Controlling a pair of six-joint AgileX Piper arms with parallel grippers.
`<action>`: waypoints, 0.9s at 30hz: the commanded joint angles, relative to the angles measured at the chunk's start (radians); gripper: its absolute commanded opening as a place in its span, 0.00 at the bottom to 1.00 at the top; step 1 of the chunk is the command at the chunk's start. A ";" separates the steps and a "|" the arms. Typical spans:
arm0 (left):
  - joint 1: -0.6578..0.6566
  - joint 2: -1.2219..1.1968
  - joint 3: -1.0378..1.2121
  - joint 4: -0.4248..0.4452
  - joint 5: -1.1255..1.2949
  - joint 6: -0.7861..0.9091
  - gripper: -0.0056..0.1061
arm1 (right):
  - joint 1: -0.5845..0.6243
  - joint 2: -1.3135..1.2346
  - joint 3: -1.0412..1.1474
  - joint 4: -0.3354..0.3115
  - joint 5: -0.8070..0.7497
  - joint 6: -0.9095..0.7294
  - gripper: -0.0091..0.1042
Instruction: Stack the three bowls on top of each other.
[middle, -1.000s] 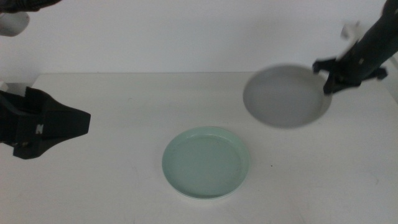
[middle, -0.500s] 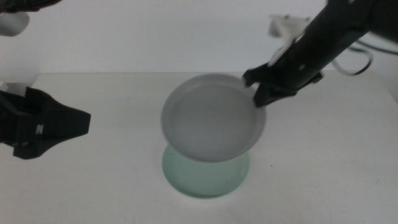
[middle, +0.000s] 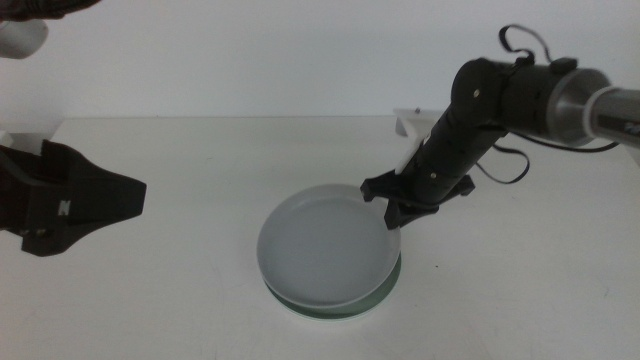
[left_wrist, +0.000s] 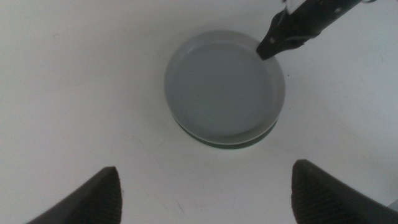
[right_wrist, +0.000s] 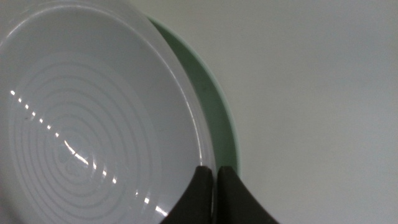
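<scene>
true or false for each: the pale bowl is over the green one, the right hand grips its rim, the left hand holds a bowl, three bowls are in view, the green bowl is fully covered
1. The pale bowl sits over the mint green bowl. True.
2. The right hand is shut on the pale bowl's rim. True; the right wrist view shows its jaws pinched on the rim's edge.
3. The left hand holds a bowl. False; it is open and empty, waiting at the table's left side.
4. Three bowls are in view. False; only two show.
5. The green bowl is fully covered. False; a crescent of its rim shows past the pale bowl's edge.
</scene>
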 joint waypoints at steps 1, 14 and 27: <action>-0.001 -0.005 -0.025 -0.025 -0.054 -0.006 0.99 | 0.000 -0.039 -0.022 0.030 -0.026 -0.027 0.07; -0.001 -0.005 -0.025 -0.024 -0.054 -0.006 0.99 | 0.000 -0.034 -0.022 0.027 0.023 -0.087 0.35; 0.000 0.092 -0.064 -0.016 -0.212 -0.055 0.99 | -0.053 -0.238 -0.150 0.012 0.131 -0.093 0.68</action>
